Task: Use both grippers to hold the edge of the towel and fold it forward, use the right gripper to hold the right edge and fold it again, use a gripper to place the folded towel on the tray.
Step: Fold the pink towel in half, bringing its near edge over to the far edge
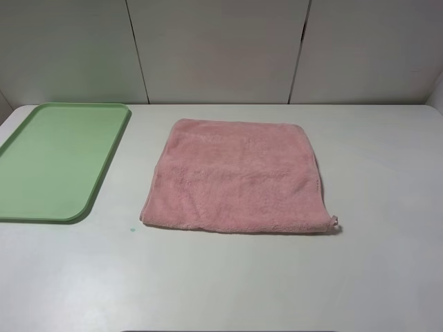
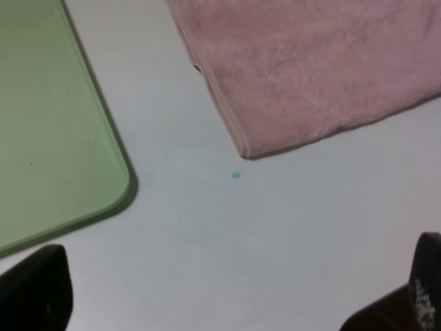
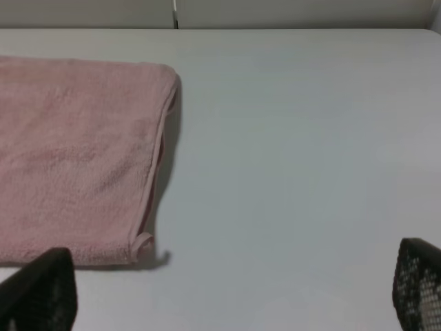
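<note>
A pink towel [image 1: 237,176] lies flat in the middle of the white table, its edges showing two layers. It also shows in the left wrist view [image 2: 317,69] and in the right wrist view [image 3: 76,152]. A small loop sticks out at its near right corner [image 3: 142,241]. The green tray [image 1: 55,159] sits empty at the left and also shows in the left wrist view [image 2: 48,117]. My left gripper [image 2: 227,303] is open and empty, above bare table near the towel's near left corner. My right gripper [image 3: 227,296] is open and empty, near the towel's near right corner. Neither arm shows in the exterior view.
A tiny teal speck [image 1: 132,229] lies on the table between the tray and the towel. A white panelled wall [image 1: 221,48] runs behind the table.
</note>
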`<state>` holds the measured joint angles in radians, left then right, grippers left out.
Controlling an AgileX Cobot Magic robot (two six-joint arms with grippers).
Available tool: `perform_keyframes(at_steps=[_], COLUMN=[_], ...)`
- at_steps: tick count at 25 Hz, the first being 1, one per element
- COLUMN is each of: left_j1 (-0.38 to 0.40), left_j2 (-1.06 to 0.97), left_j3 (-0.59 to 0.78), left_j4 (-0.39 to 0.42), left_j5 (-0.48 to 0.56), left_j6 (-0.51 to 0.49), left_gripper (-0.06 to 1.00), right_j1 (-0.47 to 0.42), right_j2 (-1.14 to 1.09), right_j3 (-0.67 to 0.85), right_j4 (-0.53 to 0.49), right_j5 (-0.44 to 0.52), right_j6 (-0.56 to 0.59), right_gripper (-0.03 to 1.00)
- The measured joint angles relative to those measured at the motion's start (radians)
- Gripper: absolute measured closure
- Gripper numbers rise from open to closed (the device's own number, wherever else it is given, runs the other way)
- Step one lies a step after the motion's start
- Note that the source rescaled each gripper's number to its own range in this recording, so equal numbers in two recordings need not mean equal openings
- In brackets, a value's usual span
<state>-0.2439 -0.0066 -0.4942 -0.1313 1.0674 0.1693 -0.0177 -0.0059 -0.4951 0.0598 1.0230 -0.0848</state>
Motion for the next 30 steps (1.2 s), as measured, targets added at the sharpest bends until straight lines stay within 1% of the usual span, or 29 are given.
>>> perform_keyframes(at_steps=[30], left_j1=[0.000], left_j2=[0.000], left_j3=[0.000], left_j4=[0.000], left_j5=[0.000], left_j6=[0.000], left_gripper=[-0.04], right_j1=[0.000], right_j2=[0.000], right_j3=[0.000], right_j4=[0.000], right_j5=[0.000], right_j6=[0.000], right_gripper=[-0.03])
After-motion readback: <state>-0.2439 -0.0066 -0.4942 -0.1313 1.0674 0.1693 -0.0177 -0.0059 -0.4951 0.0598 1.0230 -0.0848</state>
